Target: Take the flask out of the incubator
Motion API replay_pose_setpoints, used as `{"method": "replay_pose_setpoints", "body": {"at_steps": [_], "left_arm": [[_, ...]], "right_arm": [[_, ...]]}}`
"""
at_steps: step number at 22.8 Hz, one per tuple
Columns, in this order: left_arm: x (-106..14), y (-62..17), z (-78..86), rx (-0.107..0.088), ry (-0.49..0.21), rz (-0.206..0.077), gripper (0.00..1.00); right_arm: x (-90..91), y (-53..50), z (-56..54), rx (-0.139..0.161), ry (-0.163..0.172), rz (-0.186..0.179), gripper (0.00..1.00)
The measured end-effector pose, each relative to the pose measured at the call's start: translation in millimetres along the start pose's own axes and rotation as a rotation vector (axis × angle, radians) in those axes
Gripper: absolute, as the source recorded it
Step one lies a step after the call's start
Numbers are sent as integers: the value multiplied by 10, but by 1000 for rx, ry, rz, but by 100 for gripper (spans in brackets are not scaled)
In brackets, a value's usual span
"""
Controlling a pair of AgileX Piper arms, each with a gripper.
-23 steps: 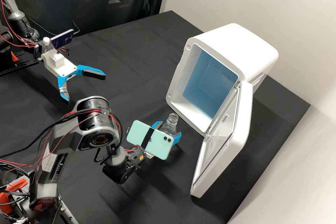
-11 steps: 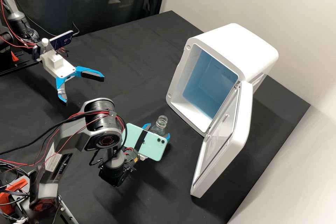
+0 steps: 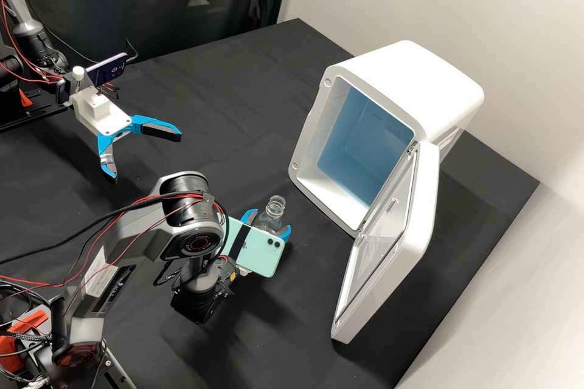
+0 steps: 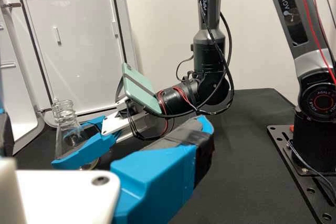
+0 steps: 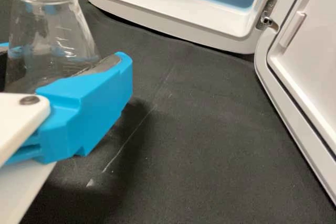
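A clear glass conical flask (image 3: 277,203) stands upright over the black bench (image 3: 243,103), in front of the white incubator (image 3: 420,85). The incubator has a blue inside and its door (image 3: 389,243) hangs open. My right gripper (image 3: 266,223) is shut on the flask's body, one blue finger on each side. In the right wrist view the flask (image 5: 50,30) sits against a blue finger (image 5: 89,98), a short way from the incubator's rim (image 5: 178,14). My left gripper (image 3: 137,146) hangs open and empty above the bench's far left. The left wrist view shows the held flask (image 4: 67,132).
A mint-green phone (image 3: 252,249) is strapped to the right arm's wrist. The incubator's open door (image 4: 73,40) swings out toward the bench's near right edge. Cables and arm bases crowd the left side. The bench's right edge (image 3: 486,237) lies just behind the incubator.
The right arm has drawn back from the incubator's opening with the flask in its gripper, toward the left. The left gripper shifted slightly early on, then held still.
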Motion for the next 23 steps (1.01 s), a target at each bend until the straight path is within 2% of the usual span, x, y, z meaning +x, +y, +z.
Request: {"method": "replay_pose_setpoints", "body": {"at_steps": [11,12,21,23], "left_arm": [[0,0,0,0,0,0,100],[0,0,0,0,0,0,100],[0,0,0,0,0,0,100],[0,0,0,0,0,0,100]], "right_arm": [[13,-9,-14,1,0,-1,0],[15,-15,-9,3,-1,-1,100],[17,-22,-4,7,1,0,100],[18,-37,7,9,-9,-13,100]]}}
